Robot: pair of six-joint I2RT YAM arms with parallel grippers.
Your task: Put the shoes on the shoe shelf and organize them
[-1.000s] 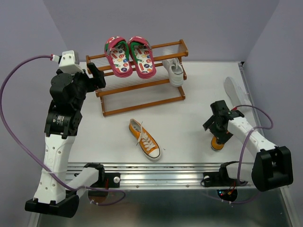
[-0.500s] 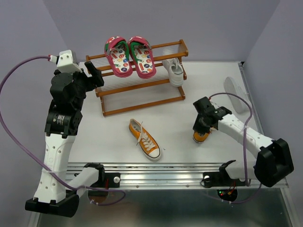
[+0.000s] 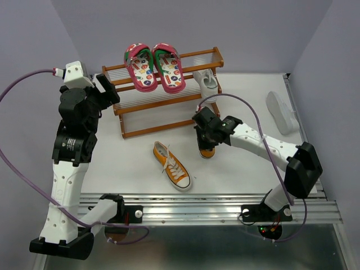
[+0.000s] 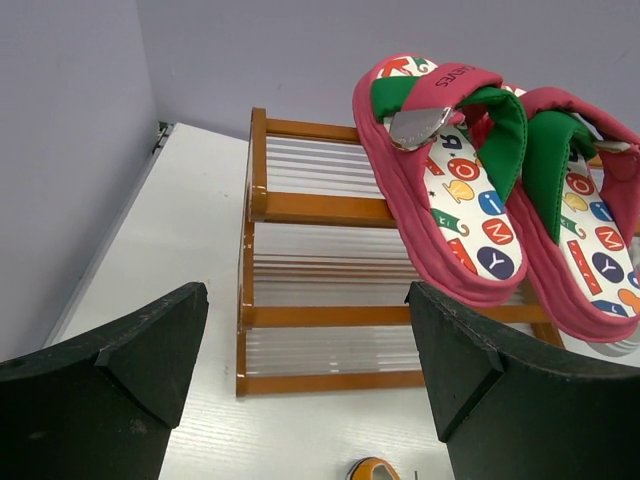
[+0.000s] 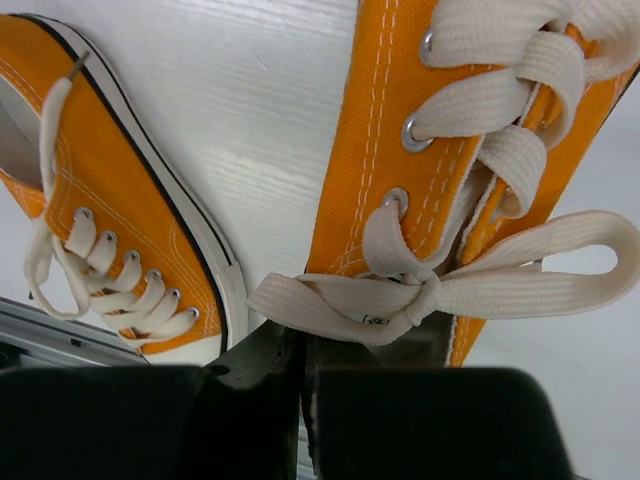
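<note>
Orange sneaker: light, soft canvas, I judge (laces floppy); right gripper pinches its collar, left gripper gapes.

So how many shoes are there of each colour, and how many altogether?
Pink shoes: 2, both on the shelf
Orange sneakers: 2, one on the table, one in the right gripper
White sneakers: 2, one on the table, one on the shelf
Total: 6
</note>
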